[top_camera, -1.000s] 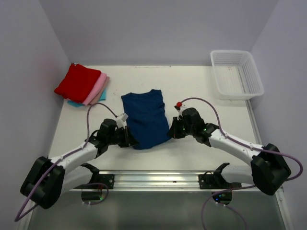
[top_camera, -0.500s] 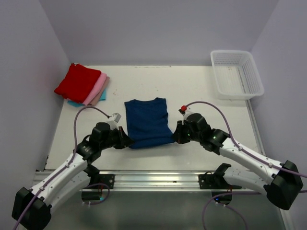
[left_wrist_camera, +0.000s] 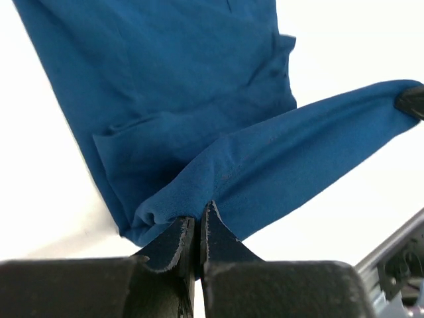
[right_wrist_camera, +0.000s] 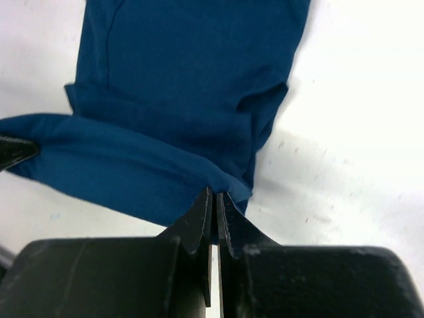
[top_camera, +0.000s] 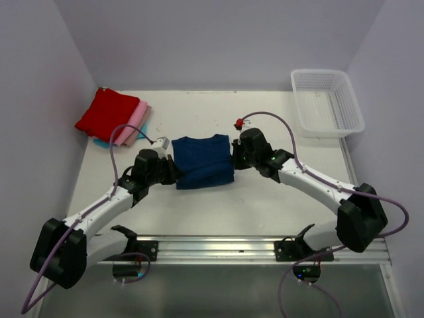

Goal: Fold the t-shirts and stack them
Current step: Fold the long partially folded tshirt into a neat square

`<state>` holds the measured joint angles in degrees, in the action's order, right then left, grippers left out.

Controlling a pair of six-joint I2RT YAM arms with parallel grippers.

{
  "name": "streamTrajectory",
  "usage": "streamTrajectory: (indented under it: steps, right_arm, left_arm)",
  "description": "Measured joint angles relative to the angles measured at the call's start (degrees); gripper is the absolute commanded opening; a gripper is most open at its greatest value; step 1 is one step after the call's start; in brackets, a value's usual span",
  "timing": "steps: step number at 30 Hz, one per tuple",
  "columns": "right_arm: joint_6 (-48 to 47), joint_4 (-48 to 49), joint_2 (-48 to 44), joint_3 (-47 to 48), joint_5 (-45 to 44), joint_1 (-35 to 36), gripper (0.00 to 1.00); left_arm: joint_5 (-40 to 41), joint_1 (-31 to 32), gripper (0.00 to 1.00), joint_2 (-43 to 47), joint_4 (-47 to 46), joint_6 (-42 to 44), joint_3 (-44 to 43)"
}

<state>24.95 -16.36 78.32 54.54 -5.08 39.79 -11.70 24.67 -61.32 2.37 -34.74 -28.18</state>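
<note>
Left claw [left_wrist_camera: 197,222]: mine, clamped on the near-left corner of the navy t-shirt [top_camera: 202,162].
Right claw [right_wrist_camera: 213,195]: mine, clamped on its near-right corner.
Navy t-shirt: one, at the centre of the table [top_camera: 265,205], near edge raised between my claws.
Handling: judged light and limp, sags between grips; take it by the corners, edge taut.
Stack, far left: red tee [top_camera: 108,114], pink tee [top_camera: 136,121], dusty-pink tee, teal tee [top_camera: 101,142]; four counted.
Mesh basket [top_camera: 326,101]: one, far right.

The teal t-shirt [top_camera: 100,142] (barely a corner peeking) lies mostly covered.
</note>
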Motion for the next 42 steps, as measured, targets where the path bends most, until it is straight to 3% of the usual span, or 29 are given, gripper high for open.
streamTrajectory:
  steps: [13, 19, 24, 25, 26, 27, 29, 32, 37, 42]
  right_arm:
    - [-5.0, 3.0, 22.3, 20.2, 1.8, -7.0, 0.00]
    - [-6.3, 2.4, 34.2, 33.5, 1.0, -8.2, 0.00]
    - [-7.0, -0.9, 47.9, 51.1, -2.4, -9.0, 0.00]
    - [-7.3, -1.7, 51.8, 56.9, -3.2, -9.2, 0.19]
    - [-7.5, -2.9, 56.3, 63.9, -3.6, -9.6, 0.77]
    - [-7.7, -3.0, 61.0, 70.7, -3.9, -9.9, 0.99]
    - [-8.1, -2.0, 67.6, 79.7, -3.4, -10.8, 0.99]
    - [-7.4, 0.9, 69.0, 78.2, -1.9, -12.6, 0.99]
    - [-7.0, 11.7, 60.9, 58.1, -1.4, -15.5, 0.99]
    - [-7.1, 18.2, 52.2, 45.2, -0.9, -16.0, 0.99]
  left_arm:
    - [0.6, -6.6, 0.00, -12.1, -7.4, 4.0, -9.9]
    - [0.8, -7.8, 0.00, -26.4, -10.9, 5.4, -17.8]
    - [0.3, -11.4, 0.01, -43.1, -12.9, 5.9, -32.2]
    - [1.0, -12.5, 0.26, -46.4, -13.2, 5.9, -35.7]
    - [2.3, -13.5, 0.83, -49.4, -13.2, 6.0, -39.2]
    - [3.7, -14.5, 1.00, -52.3, -12.8, 5.8, -43.1]
    - [7.7, -16.2, 1.00, -56.4, -13.0, 5.6, -49.4]
    - [12.8, -18.0, 1.00, -55.9, -14.1, 5.7, -50.5]
    - [15.1, -18.1, 1.00, -49.8, -17.9, 5.9, -45.2]
    - [11.0, -17.8, 1.00, -46.3, -20.6, 6.5, -41.5]
